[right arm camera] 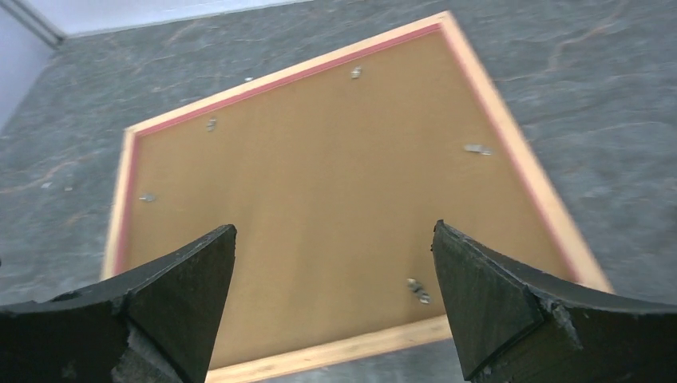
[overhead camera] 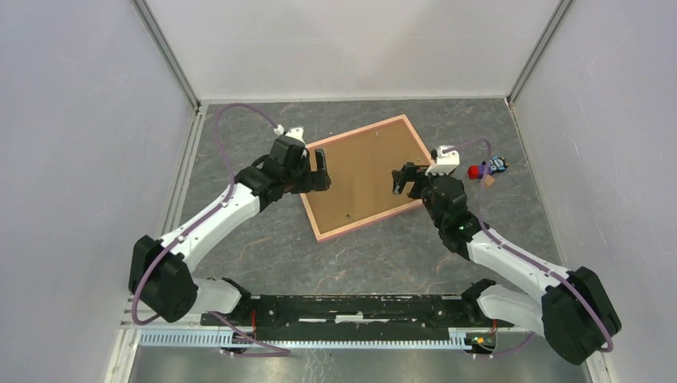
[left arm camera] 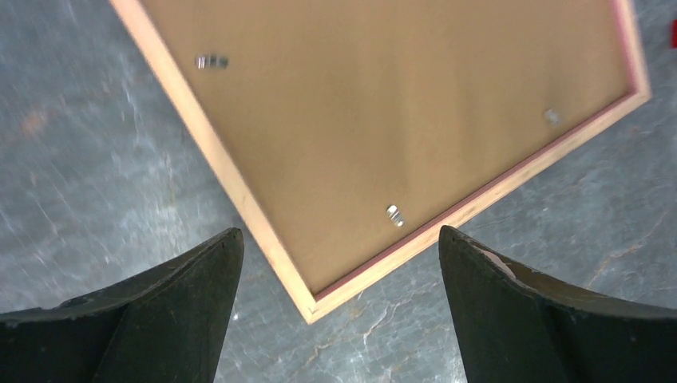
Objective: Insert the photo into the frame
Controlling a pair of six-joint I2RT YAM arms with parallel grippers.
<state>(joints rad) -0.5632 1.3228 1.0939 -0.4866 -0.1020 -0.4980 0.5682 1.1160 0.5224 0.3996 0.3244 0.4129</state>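
The frame (overhead camera: 363, 175) lay back up on the table (overhead camera: 263, 247), brown board showing inside its pink edge, small metal tabs (left arm camera: 393, 214) along its border; the left gripper (overhead camera: 322, 171) hung over the frame's left edge, jaws spread wide, holding nothing; the right gripper (overhead camera: 401, 180) hung over its right edge, likewise spread and empty; a small red block (overhead camera: 475, 171) sat right of the frame.

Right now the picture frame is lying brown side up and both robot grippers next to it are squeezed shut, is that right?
Not quite. The picture frame does lie brown side up, but the left gripper and the right gripper are wide open, not shut. Each wrist view shows its two fingers far apart, holding nothing.
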